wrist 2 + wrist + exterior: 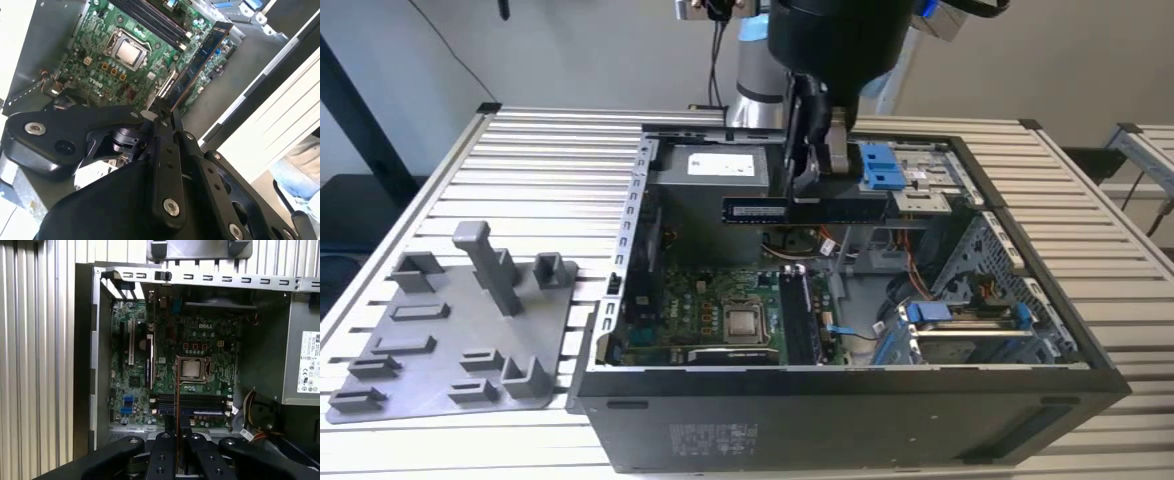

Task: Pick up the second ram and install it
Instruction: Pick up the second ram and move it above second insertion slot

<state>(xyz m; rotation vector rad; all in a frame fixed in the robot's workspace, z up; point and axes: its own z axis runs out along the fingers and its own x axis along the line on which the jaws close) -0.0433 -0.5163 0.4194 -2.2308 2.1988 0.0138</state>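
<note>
My gripper [807, 190] is shut on the second ram [807, 210], a long dark stick held level and on edge above the open computer case [640, 300]. It hangs over the back half of the motherboard [707, 310], well above the long black memory sockets [798, 315]. In the second wrist view the ram [200, 57] sticks out from the gripper [162, 112] over the board. In the first wrist view the ram [177, 390] shows edge-on as a thin line, running from the gripper [177, 440] across the sockets [190, 402] toward the processor [191, 369].
A grey plastic fixture plate [454, 350] with a tall post [491, 265] lies on the slatted table [534, 160] at the exterior view's left. Inside the case are the power supply [720, 170], blue drive brackets [887, 165] and loose cables [907, 270].
</note>
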